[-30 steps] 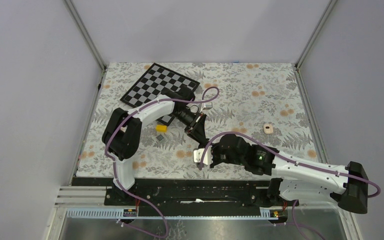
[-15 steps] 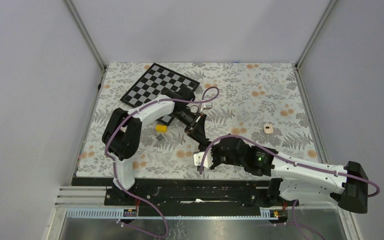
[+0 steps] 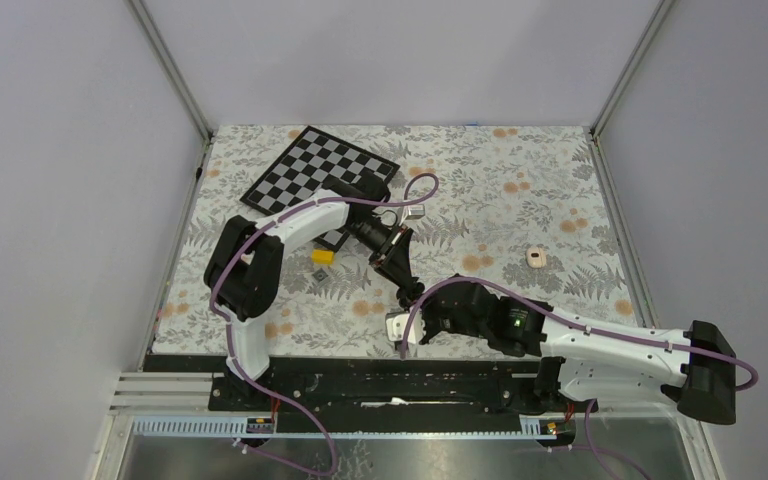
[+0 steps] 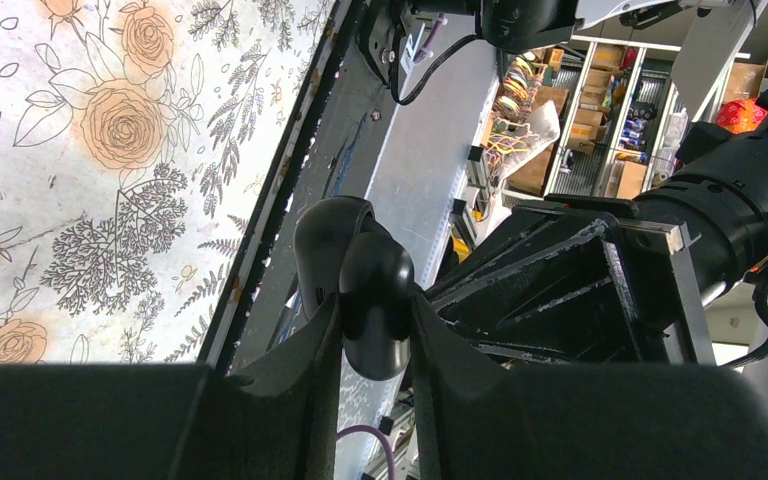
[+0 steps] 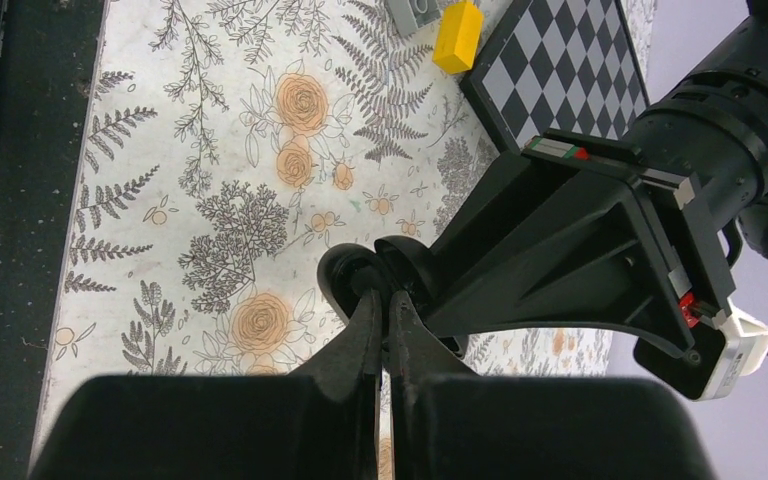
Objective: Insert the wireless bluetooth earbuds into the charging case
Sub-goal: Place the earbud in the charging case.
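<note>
While the left gripper [image 4: 372,305] clamps the black charging case [image 4: 360,285] by its sides near the table's [image 3: 560,180] near edge, just left of centre, the right gripper [image 5: 382,305] meets it from the right, fingers pinched together and tips touching the case's rounded end. The arrangement looks deliberate: one arm steadies the case, well above the cloth, so the other can work at its opening. Whether a black bud sits between those pinched tips cannot be told; it is black on black.

The case's long axis runs roughly in line with the left fingers, its free end pointing towards the near edge and the right arm. It shows two rounded lobes, possibly lid and base swung apart, though that is uncertain.

One pale object [image 3: 535,257] lies on the table to the far right, well apart from both grippers and too small to read its heading. A yellow block [image 3: 322,256] and a checkerboard [image 3: 310,170] sit far left, out of play.
</note>
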